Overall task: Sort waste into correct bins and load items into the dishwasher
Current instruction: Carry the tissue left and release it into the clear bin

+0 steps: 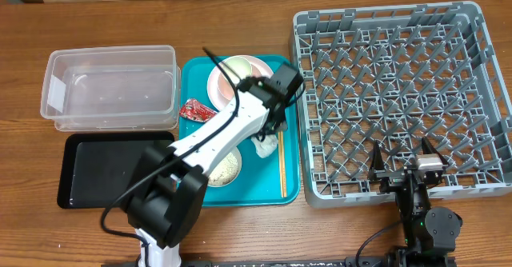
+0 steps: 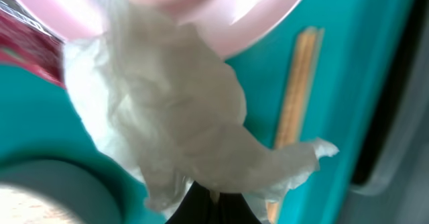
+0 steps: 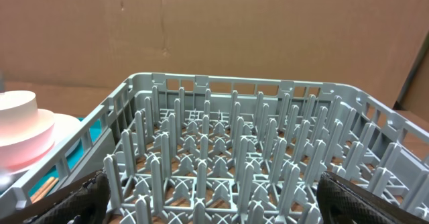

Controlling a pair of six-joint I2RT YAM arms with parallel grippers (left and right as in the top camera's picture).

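My left gripper (image 1: 268,129) reaches down over the teal tray (image 1: 244,191). In the left wrist view its dark jaws (image 2: 213,202) are shut on the crumpled white tissue (image 2: 167,110), which lies just below the pink plate (image 2: 201,9). The tissue also shows in the overhead view (image 1: 262,146). The red wrapper (image 1: 194,109) lies left of the arm. The wooden chopsticks (image 1: 282,163) lie along the tray's right side. A pale bowl (image 1: 225,169) sits at the front. My right gripper (image 1: 402,169) is open and empty over the front edge of the grey dish rack (image 1: 400,91).
The clear tub (image 1: 112,87) stands at the back left, and the black tray (image 1: 112,171) lies in front of it. A cream cup sits on the pink plate (image 1: 240,75). In the right wrist view the rack's pegs (image 3: 234,150) stand between my spread fingers.
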